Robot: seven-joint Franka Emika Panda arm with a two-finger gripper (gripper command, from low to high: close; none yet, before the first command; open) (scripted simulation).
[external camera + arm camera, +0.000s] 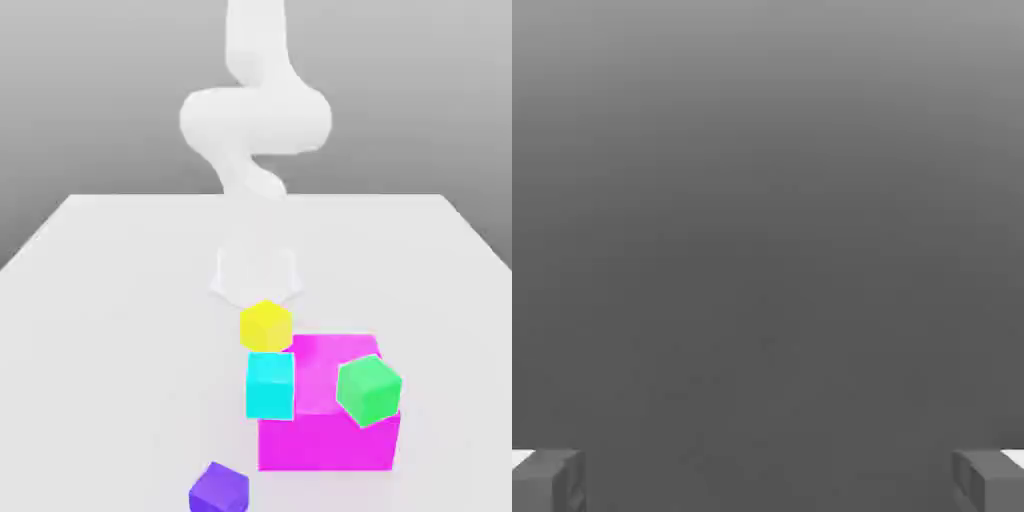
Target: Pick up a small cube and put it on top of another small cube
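Purple cube: small, plain, resting on the white table at the near edge of the exterior view, apart from the other blocks and just off the magenta block's lower-left corner. Yellow cube: small, bright, turned corner-on, seen directly above the cyan cube and touching its top edge in the picture; whether it rests on the cyan cube or on the table behind cannot be told. Cyan cube: upright, on top of the magenta block, toward the exterior view's left. Magenta block: much the largest item, standing on the table at the exterior view's right of centre. Green cube: tilted, overlapping the magenta block's upper right corner. Arm: white, rising behind the cluster, its pale base showing just above and behind the yellow cube. Gripper: jaws spread wide, empty; in the hand view the two grey fingertips sit at opposite edges with plain grey ground between them.
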